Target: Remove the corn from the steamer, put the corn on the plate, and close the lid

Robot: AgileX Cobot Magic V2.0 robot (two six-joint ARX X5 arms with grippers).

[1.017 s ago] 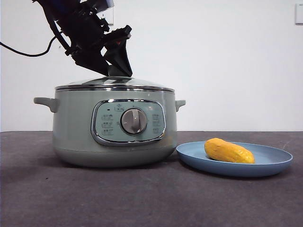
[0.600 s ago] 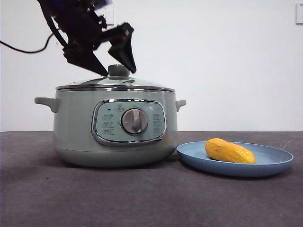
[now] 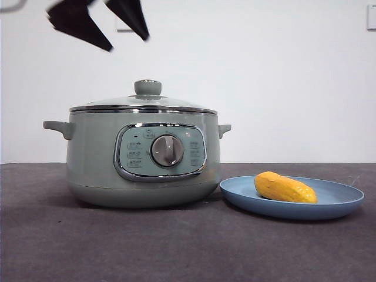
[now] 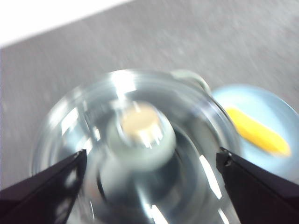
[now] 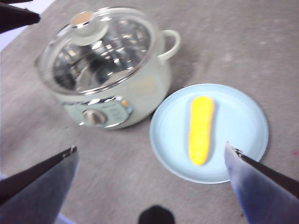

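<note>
The sage-green steamer (image 3: 141, 158) stands at the left with the glass lid (image 3: 144, 102) closed on it, its green knob (image 3: 147, 87) free. The yellow-orange corn (image 3: 285, 187) lies on the light-blue plate (image 3: 329, 202) to the right. My left gripper (image 3: 128, 42) hangs open and empty high above the knob; in the left wrist view the knob (image 4: 140, 128) shows blurred between its jaws (image 4: 152, 161). My right gripper (image 5: 149, 151) is open and empty, high over the plate (image 5: 243, 121) and corn (image 5: 201, 128), and out of the front view.
The dark grey table (image 3: 188, 247) runs across the front. A white wall (image 3: 282, 76) stands behind. The steamer also shows in the right wrist view (image 5: 140, 88), with the left gripper's tip (image 5: 16, 16) at a corner.
My left gripper let go of the lid's knob, opened, and rose up and to the left. The lid stays on the steamer. The corn and plate have not moved.
</note>
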